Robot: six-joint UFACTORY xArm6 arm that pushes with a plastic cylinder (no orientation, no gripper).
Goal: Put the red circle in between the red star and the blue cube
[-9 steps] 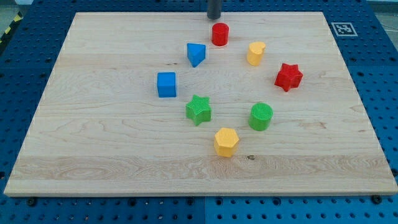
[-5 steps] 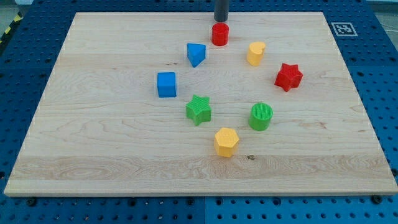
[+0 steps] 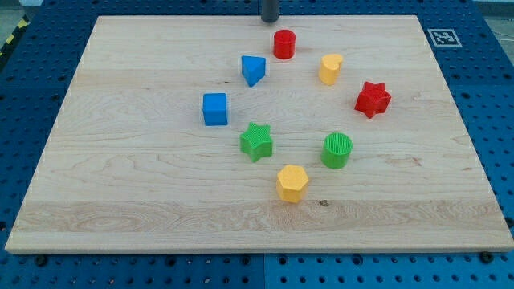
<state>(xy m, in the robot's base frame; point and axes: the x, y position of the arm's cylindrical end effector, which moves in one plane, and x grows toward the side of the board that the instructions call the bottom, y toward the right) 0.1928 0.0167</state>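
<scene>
The red circle (image 3: 283,43) stands near the view's top, centre. The red star (image 3: 373,99) is to its lower right, near the view's right. The blue cube (image 3: 215,109) is to its lower left. My tip (image 3: 270,20) is at the view's top edge, just above and left of the red circle, apart from it.
A blue wedge-like block (image 3: 253,70) sits between the red circle and the blue cube. A yellow block (image 3: 330,69) lies right of the red circle. A green star (image 3: 256,141), a green cylinder (image 3: 337,150) and a yellow hexagon (image 3: 292,182) lie lower down.
My tip went right to just above the red circle, then back left and up. The red circle has barely shifted; the other blocks are still.
</scene>
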